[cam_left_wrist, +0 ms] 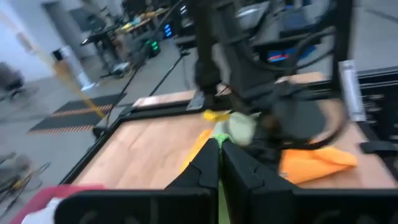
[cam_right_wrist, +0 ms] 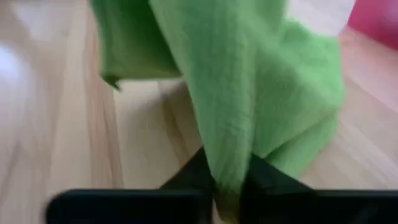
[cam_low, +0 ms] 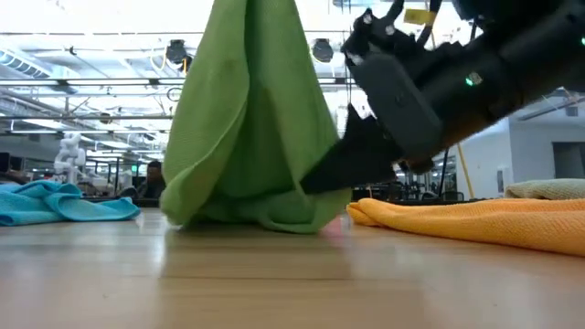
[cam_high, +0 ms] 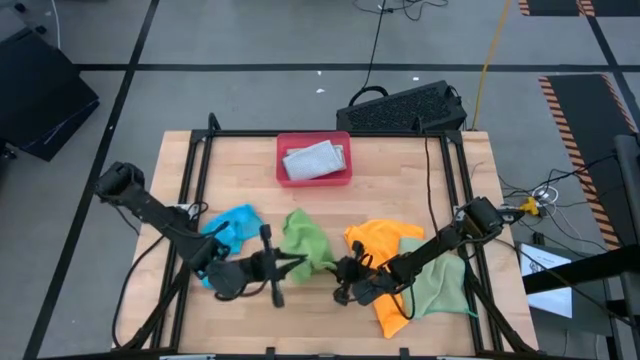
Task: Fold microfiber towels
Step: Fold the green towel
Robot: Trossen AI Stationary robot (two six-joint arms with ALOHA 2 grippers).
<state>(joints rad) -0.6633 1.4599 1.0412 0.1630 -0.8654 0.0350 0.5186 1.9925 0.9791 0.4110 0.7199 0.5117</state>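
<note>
Your stock by colour: bright green towel (cam_high: 305, 243), blue towel (cam_high: 235, 226), orange towel (cam_high: 385, 240), pale green towel (cam_high: 440, 285), grey towel (cam_high: 313, 159), pink-red tray (cam_high: 283, 172), light wood tabletop (cam_high: 240, 170).

Two dark, near-black arms of slim tube links and chunky rounded joint housings. Left arm (cam_high: 150, 210) matte black throughout, boxy base joint at its far end. Right arm (cam_high: 440, 245) likewise black, with a yellow tag and thin wires by its base joint. Small green light on the right arm's wrist housing. Left gripper (cam_left_wrist: 219, 163): two flat, black, wedge-shaped fingers on a wide black crossbar. Right gripper (cam_right_wrist: 227, 180): same black tapered fingers, same straight bar behind.
</note>
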